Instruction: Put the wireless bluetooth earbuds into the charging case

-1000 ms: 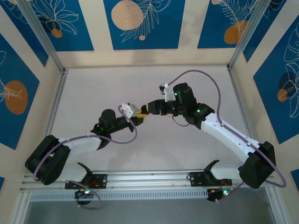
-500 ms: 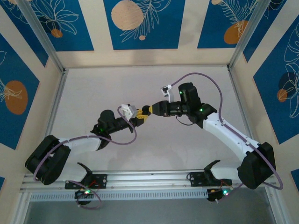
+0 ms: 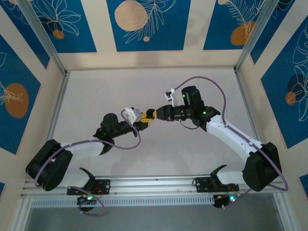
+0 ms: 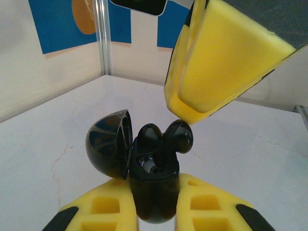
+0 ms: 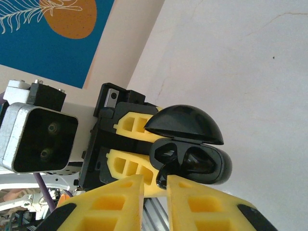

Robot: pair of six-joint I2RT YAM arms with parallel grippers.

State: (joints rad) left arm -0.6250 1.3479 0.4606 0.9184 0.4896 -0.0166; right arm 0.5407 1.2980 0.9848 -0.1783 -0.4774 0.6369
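Wireless bluetooth earbuds [image 4: 149, 135], two small glossy black pieces: both heads poke up out of the open glossy black oval charging case [image 4: 154, 192], side by side and touching. The domed case lid [image 4: 110, 149] is hinged back and stands just beside them.

Left pincer [image 4: 154, 211] is clamped on the case body, one yellow ribbed finger on each side. Right pincer [image 5: 155, 184] is closed to a thin slit, tips just above the second earbud [image 4: 180, 137], the one farther from the lid.

Stems are down inside the case, so I can't tell if either is fully seated. From the top view, case and earbuds are too small to make out where the pincers meet.

Counter [image 3: 192, 159] is white with faint marble cracks. Walls [image 3: 144, 24] are cream with blue panels, orange discs and white leaf outlines. Aluminium frame posts [image 3: 43, 36] stand at the corners.
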